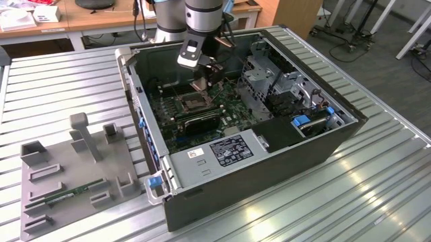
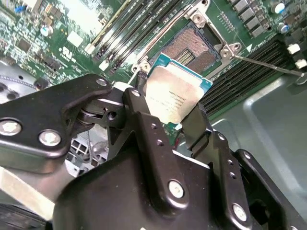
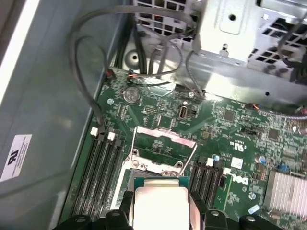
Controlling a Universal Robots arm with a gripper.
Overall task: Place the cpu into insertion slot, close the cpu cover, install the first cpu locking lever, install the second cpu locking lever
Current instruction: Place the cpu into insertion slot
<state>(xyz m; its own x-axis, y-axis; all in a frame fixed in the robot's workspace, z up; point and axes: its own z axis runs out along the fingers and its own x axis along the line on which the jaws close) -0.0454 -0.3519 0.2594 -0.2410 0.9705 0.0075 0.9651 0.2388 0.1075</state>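
My gripper [image 1: 211,76] hangs inside the open computer case, shut on the cpu [image 2: 175,91], a flat square chip with a silvery top and a green rim. The chip sits between the two black fingers [image 2: 135,103], tilted, a little above and beside the insertion slot [image 2: 191,48], whose square field of contacts lies bare. In the first wrist view the cpu [image 3: 160,201] is held just short of the socket, and the cpu cover [image 3: 164,143], a thin silver frame, stands swung up behind it. A thin locking lever [image 2: 266,65] sticks out free beside the socket.
The black case [image 1: 269,166] lies on its side on a ribbed metal table [image 1: 377,196]. Memory slots [image 3: 98,167] flank the socket, and a drive cage [image 1: 266,75] and loose cables [image 3: 91,62] stand close by. A grey fixture [image 1: 74,171] holding a memory stick sits at the exterior view's left.
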